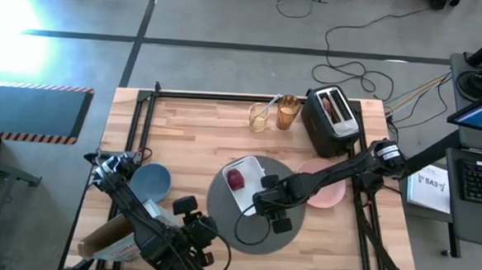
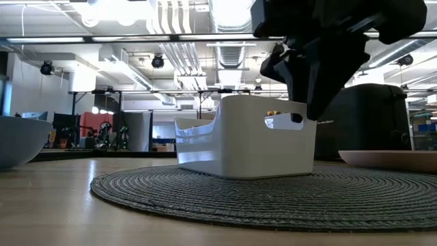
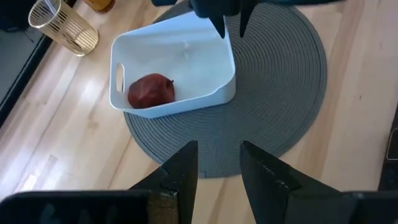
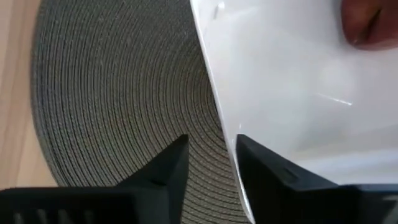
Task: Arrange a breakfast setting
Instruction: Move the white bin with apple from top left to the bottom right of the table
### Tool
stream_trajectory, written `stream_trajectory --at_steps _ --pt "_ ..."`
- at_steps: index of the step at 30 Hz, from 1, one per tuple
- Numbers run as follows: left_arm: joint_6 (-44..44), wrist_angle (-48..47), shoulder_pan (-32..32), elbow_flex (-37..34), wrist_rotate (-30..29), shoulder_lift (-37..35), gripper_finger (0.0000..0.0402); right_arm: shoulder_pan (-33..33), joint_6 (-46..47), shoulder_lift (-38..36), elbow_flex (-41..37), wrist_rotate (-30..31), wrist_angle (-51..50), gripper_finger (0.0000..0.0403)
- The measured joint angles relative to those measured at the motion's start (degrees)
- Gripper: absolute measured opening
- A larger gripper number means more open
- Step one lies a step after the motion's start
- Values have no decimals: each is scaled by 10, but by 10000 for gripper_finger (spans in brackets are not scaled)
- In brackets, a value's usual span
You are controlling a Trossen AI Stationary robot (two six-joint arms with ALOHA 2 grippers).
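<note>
The white tray (image 1: 244, 185) sits on the dark-grey mat (image 1: 289, 237), red apple (image 3: 151, 91) inside it; the right claw (image 4: 211, 158) is closing on the tray's rim; the left claw (image 3: 219, 163), fingers slightly apart and empty, hovers beside the mat; the pink plate (image 1: 330, 193) touches the mat's edge.

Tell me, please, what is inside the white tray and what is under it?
Inside the white tray lies one red apple; the rest of its floor is bare. Under it is the round grey mat. The mat's part beneath the tray is covered.

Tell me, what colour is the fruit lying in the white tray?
Dark red: the apple in the white tray, clearest in the left wrist view.
</note>
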Motion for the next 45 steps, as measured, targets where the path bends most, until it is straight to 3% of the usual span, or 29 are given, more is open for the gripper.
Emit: stream_trajectory --at_steps 10,15,22,28,35,45 --pt "12 0 0 -2 -7 0 102 -9 59 5 1 55 0 50" --pt "20 -3 0 -3 -8 0 102 -18 96 3 1 48 -5 35" --pt "20 -4 0 -3 -8 0 102 -17 77 2 1 46 -4 10" --pt "20 -5 0 -3 -8 0 102 -6 99 -20 6 -9 -12 8" --pt "42 -5 0 -3 -22 0 102 58 156 -59 13 -26 -33 8" --pt "104 -5 1 -2 -66 0 102 217 397 -56 11 -27 -52 8"
